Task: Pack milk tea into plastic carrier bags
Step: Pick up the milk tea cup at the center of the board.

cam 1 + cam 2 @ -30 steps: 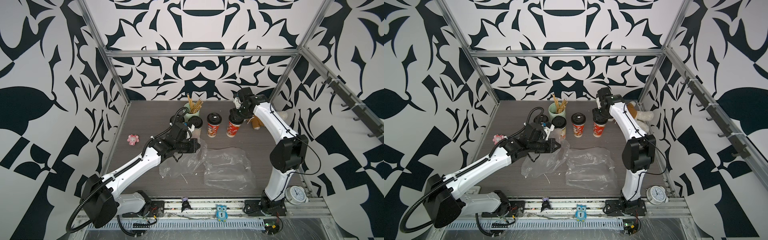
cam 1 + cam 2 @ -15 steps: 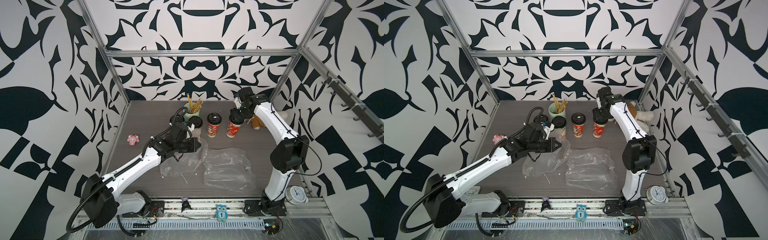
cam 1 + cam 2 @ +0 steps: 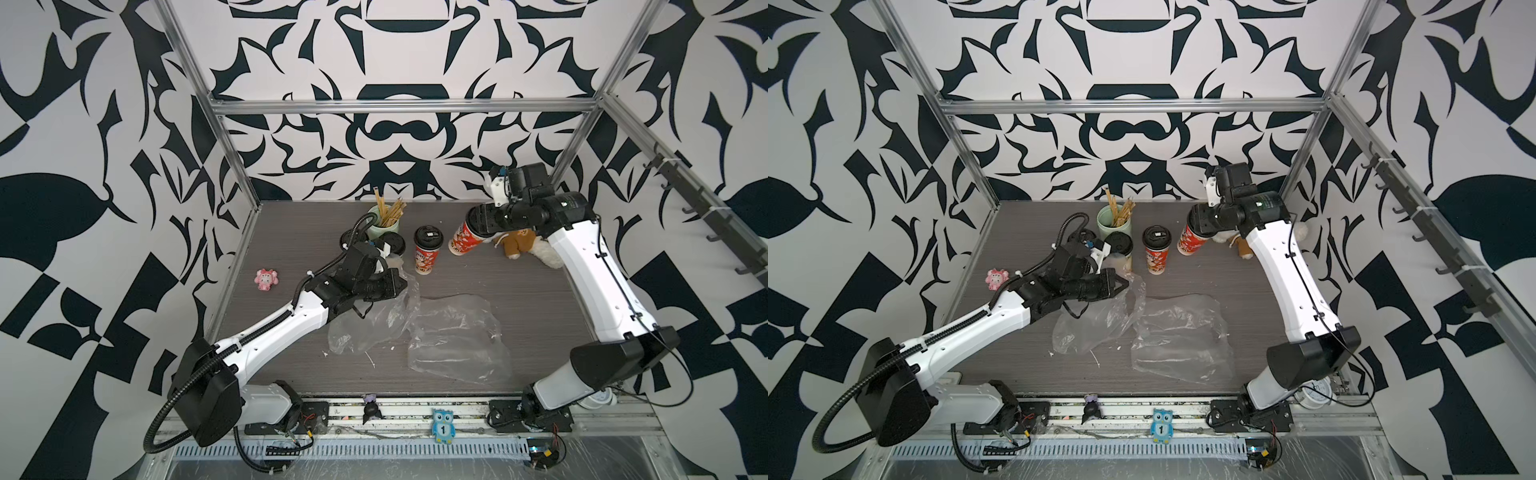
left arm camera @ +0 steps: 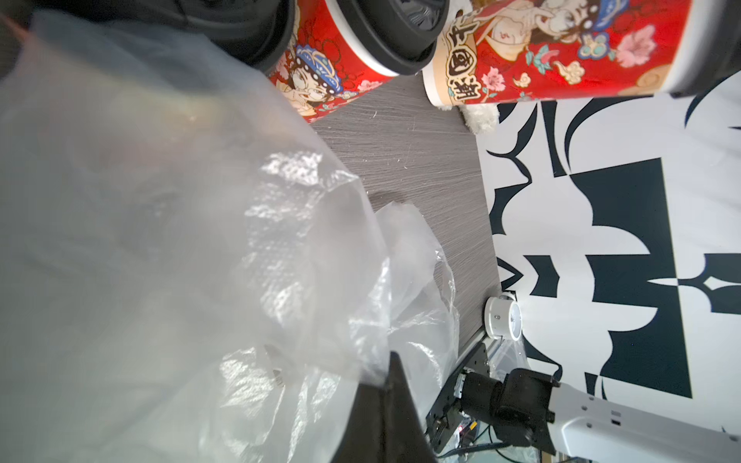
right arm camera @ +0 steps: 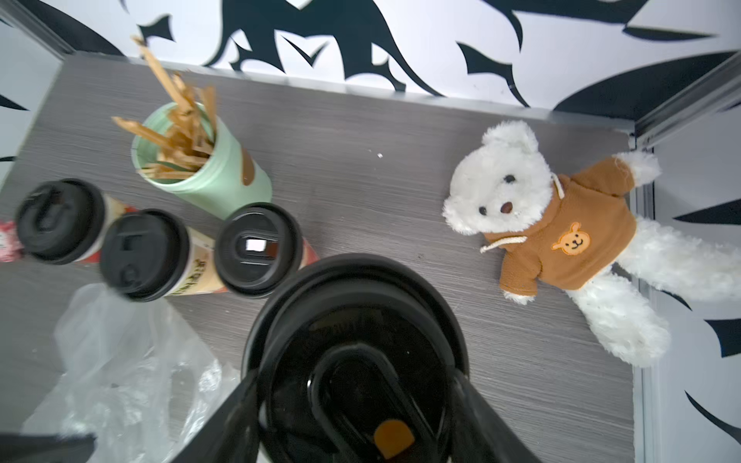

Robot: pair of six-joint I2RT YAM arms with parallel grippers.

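Right pincer (image 3: 478, 219) grasps tilted red paper cup (image 3: 462, 242), black-lidded; left pincer (image 3: 401, 286) clenched on clear crinkly plastic bag (image 3: 365, 328) — advise opening bag mouth, righting cup first.

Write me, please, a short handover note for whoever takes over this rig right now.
Left gripper: shut on the rim of one clear carrier bag.
Right gripper: shut on the lid end of a tilted red milk tea cup, near the teddy bear.
The second carrier bag lies flat beside the first.
At the back stand an upright red cup, a cream cup and a third cup behind the left arm.
Done: nothing bagged yet.
Left: all four cups into the bags.
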